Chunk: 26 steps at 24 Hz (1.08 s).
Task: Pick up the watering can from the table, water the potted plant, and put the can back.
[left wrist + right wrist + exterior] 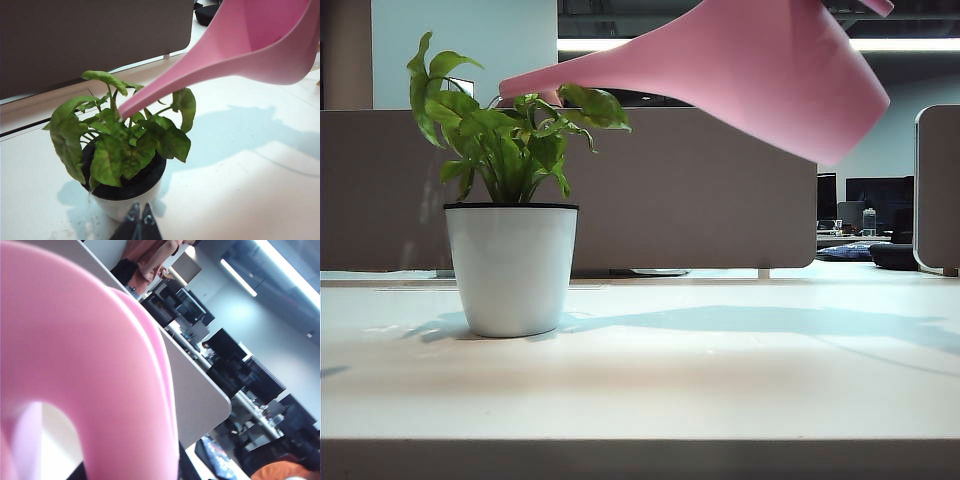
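Observation:
The pink watering can hangs tilted in the air above the white table. Its long spout slants down into the leaves of the potted plant, a green plant in a white pot with a black rim. In the left wrist view the spout tip sits over the plant. My right gripper is shut on the can's curved handle, which fills that view. My left gripper is shut and empty, held well above the table. Neither gripper shows in the exterior view.
A grey partition runs along the table's far edge behind the plant. Beyond it are office desks with monitors and a dark bag. Small wet specks lie on the table next to the pot.

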{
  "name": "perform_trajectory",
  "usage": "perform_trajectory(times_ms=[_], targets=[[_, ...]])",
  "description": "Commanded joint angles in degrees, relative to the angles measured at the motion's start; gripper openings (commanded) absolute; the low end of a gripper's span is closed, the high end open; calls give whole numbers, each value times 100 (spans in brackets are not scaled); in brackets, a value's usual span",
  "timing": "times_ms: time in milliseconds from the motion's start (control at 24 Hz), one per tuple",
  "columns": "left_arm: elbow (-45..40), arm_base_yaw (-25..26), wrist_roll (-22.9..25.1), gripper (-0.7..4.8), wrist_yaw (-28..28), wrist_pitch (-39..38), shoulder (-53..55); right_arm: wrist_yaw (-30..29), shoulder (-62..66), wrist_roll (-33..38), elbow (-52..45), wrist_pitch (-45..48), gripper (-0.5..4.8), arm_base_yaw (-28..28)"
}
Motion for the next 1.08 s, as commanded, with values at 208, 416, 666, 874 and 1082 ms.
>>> perform_trajectory(times_ms=[208, 416, 666, 874, 1082], targets=[[33, -2, 20, -5, 26, 31, -13, 708, -2, 1438, -203, 356, 143, -232], [33, -2, 20, -5, 24, -44, -13, 767, 199, 3185, -468, 643, 143, -721], [33, -2, 22, -5, 4, -55, -13, 549, 839, 4221, -748, 1679, 143, -994], [33, -2, 22, -5, 2, -55, -13, 474, 1633, 4234, -1010, 2835, 143, -994], [33, 0, 22, -5, -4, -52, -11, 501, 2382, 4666, -1099, 3427, 112, -994]])
